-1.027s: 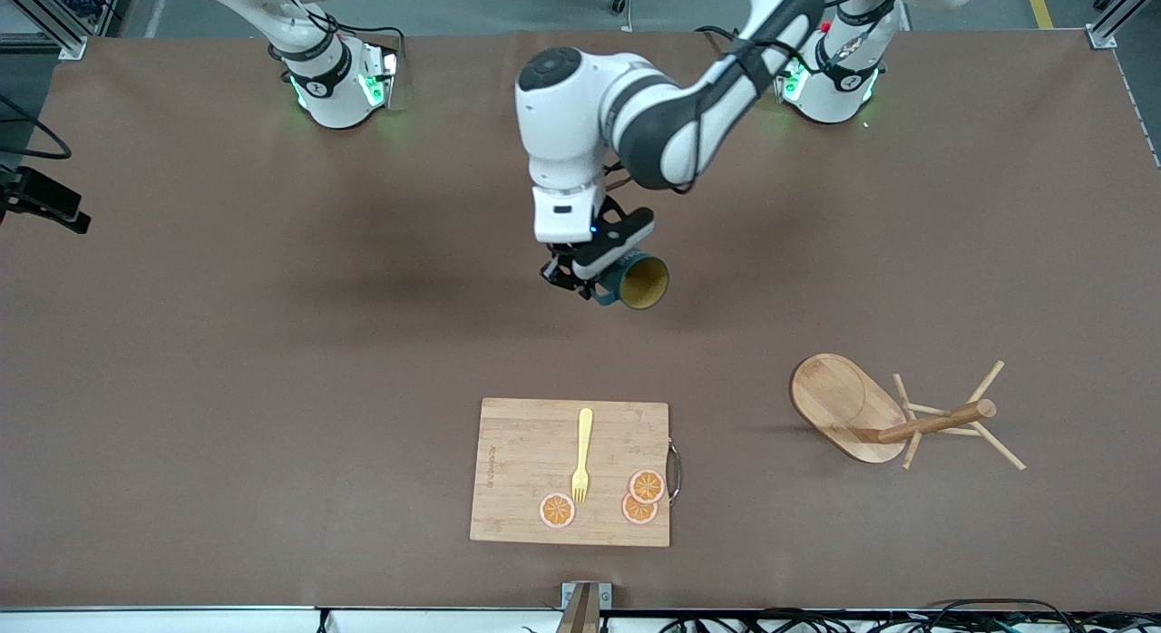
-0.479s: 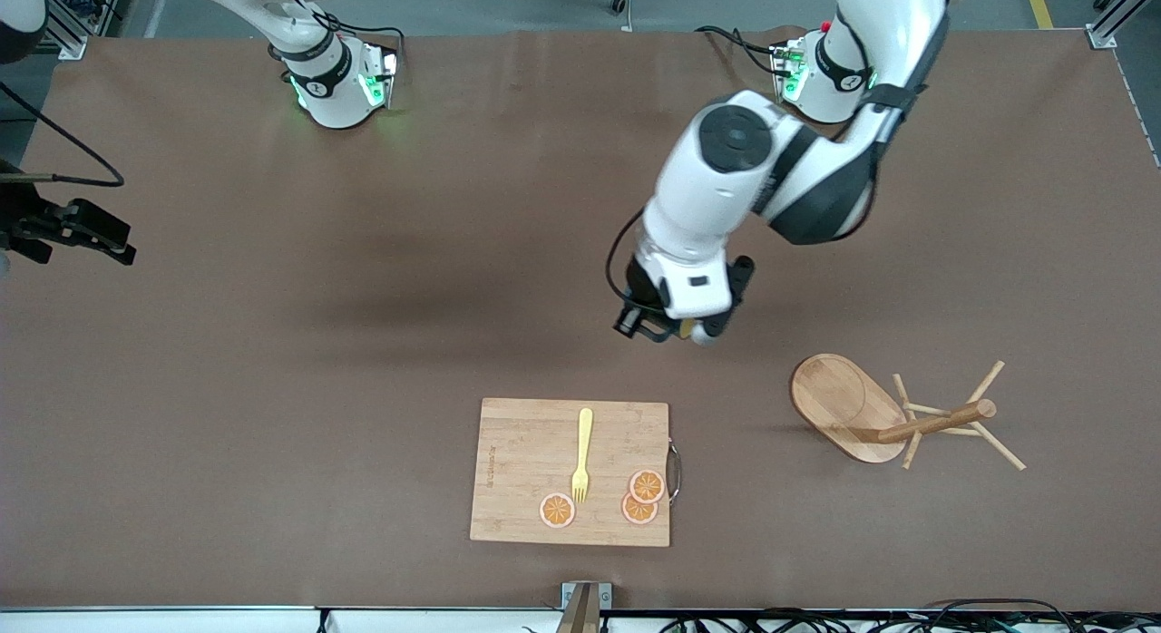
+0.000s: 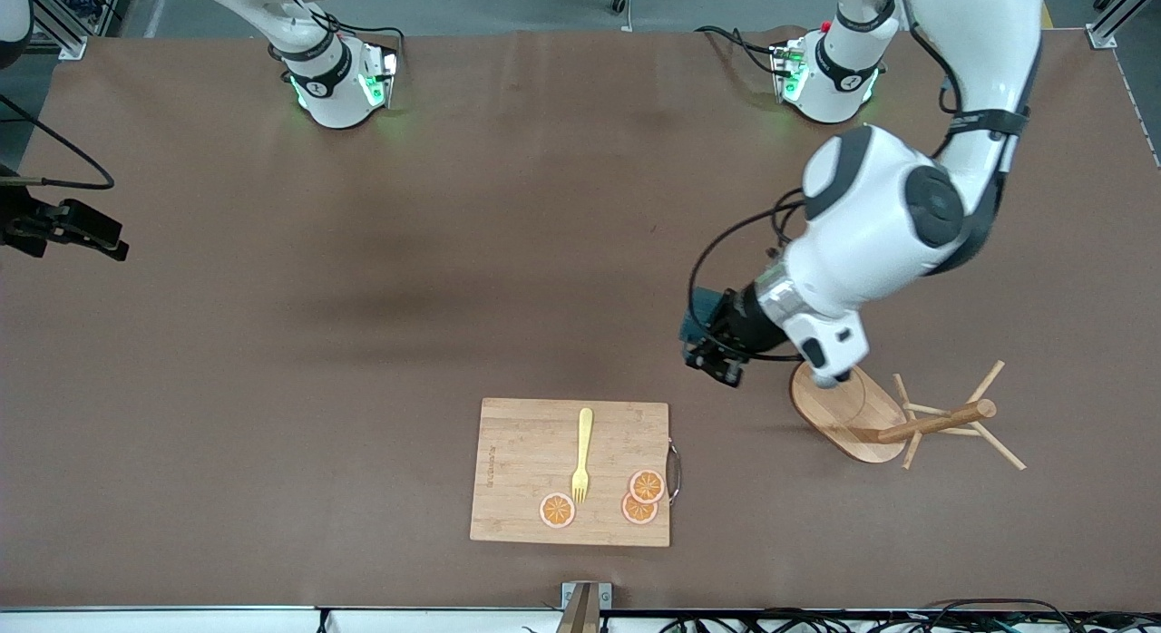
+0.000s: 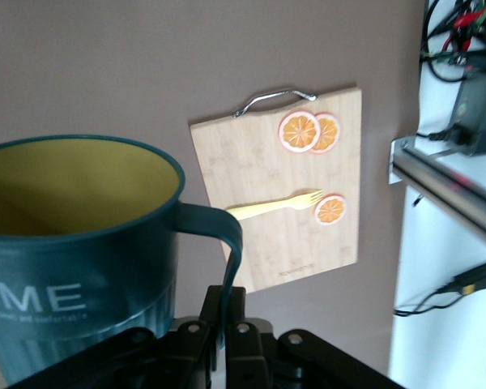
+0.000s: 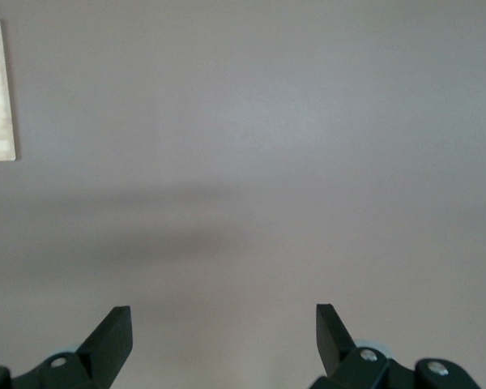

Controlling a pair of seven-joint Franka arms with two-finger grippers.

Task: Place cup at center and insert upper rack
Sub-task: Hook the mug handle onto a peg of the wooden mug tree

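The teal cup (image 4: 73,243) with its yellow inside hangs in the air, and my left gripper (image 4: 224,304) is shut on its handle (image 4: 231,243). In the front view the cup (image 3: 700,308) and left gripper (image 3: 721,356) are over bare table, beside the oval base of the upper rack (image 3: 848,404). The wooden rack stands upright toward the left arm's end of the table, post pointing up. My right gripper (image 5: 223,320) is open and holds nothing, over bare table at the right arm's end (image 3: 68,229).
A wooden cutting board (image 3: 571,470) with a metal handle lies nearer the front camera than the cup. On it are a yellow fork (image 3: 582,456) and three orange slices (image 3: 646,486). The left wrist view shows the board (image 4: 259,243) below the cup.
The left arm has swung from the table's middle toward the left arm's end, carrying the cup to beside the rack's base. The right gripper has barely shifted.
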